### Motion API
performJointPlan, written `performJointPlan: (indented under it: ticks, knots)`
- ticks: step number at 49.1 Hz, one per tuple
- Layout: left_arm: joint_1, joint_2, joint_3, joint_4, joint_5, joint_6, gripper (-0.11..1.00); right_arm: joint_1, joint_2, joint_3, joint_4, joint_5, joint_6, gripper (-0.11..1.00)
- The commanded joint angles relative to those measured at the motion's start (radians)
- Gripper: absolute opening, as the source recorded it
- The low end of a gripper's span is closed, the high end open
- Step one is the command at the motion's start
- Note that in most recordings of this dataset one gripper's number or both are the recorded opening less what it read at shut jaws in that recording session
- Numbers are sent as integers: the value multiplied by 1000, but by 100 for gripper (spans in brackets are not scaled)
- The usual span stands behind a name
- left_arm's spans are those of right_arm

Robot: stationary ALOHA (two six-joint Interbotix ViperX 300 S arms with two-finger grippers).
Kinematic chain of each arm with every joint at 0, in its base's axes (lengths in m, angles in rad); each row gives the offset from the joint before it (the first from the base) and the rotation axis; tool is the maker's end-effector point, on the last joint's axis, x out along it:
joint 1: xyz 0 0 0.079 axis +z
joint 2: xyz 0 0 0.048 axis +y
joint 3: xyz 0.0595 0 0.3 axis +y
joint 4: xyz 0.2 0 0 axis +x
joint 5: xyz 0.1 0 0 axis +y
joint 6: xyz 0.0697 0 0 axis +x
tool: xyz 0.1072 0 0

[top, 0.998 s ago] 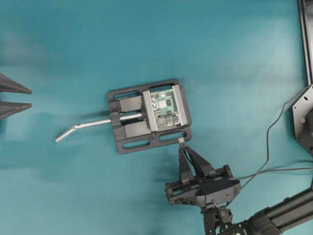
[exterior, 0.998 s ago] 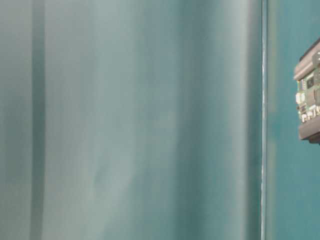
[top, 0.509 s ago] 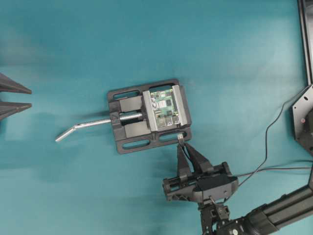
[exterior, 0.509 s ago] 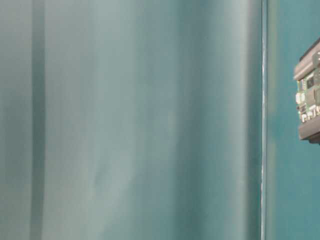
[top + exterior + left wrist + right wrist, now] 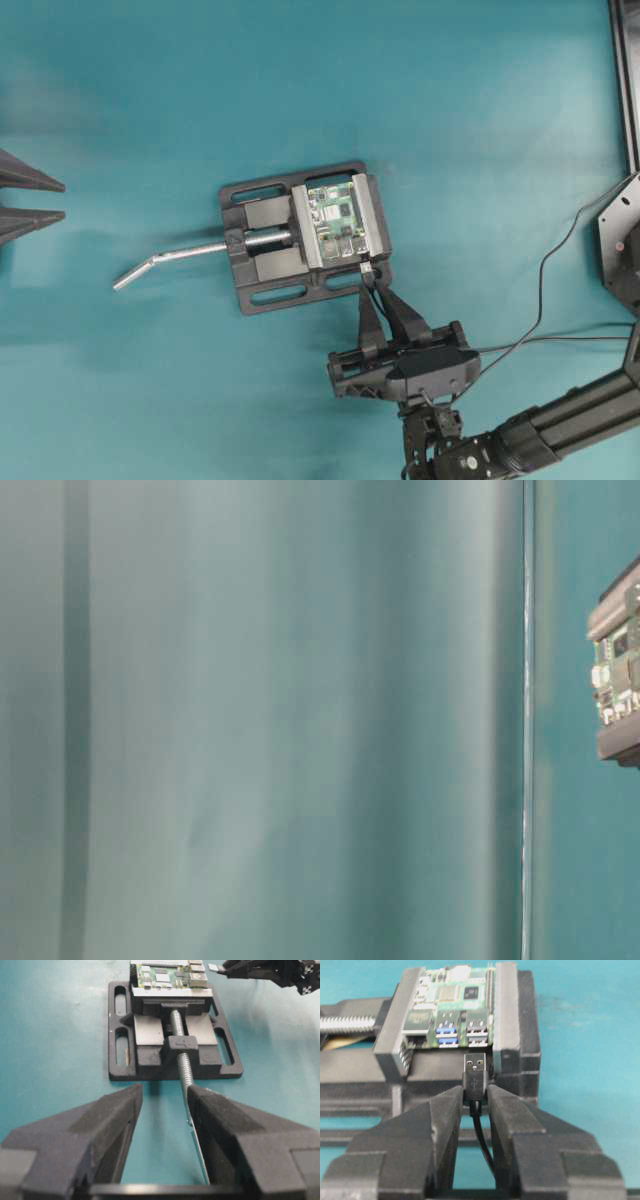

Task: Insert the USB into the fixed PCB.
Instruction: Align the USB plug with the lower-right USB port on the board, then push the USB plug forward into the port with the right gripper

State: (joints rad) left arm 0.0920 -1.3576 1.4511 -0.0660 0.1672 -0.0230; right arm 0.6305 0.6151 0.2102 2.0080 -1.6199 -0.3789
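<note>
The green PCB [image 5: 335, 220] sits clamped between grey vise jaws in the middle of the table. My right gripper [image 5: 372, 295] is just in front of it, shut on the USB [image 5: 367, 272]. In the right wrist view, the USB [image 5: 476, 1077] stands upright between my fingertips [image 5: 445, 1105]. Its metal tip points at the silver ports on the PCB [image 5: 455, 1007] and stops a little short of them. The right gripper [image 5: 475, 1096] pinches the plug's dark body, and the cable hangs down between the fingers. At the far left my left gripper [image 5: 62, 199] is open and holds nothing.
The black vise base [image 5: 270, 295] with slotted holes carries a bent silver handle [image 5: 165, 260] pointing left. The USB's thin black cable [image 5: 545, 290] loops off to the right. A black frame [image 5: 625, 80] runs along the right edge. The table-level view shows only a sliver of the PCB [image 5: 618, 675].
My right gripper has moved left and toward the vise with the USB, bringing the plug's tip close to the PCB's near edge. The left gripper has not moved.
</note>
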Motion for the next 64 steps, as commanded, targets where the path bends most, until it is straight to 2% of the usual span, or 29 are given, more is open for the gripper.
performJointPlan:
  ticks: [1, 64]
  knots:
    - [-2, 8, -17, 3, -5, -5, 53, -5, -43, -14, -8, -11, -8, 21]
    - [-2, 8, -17, 3, -5, -5, 53, -54, -60, -2, -23, -9, -11, 21]
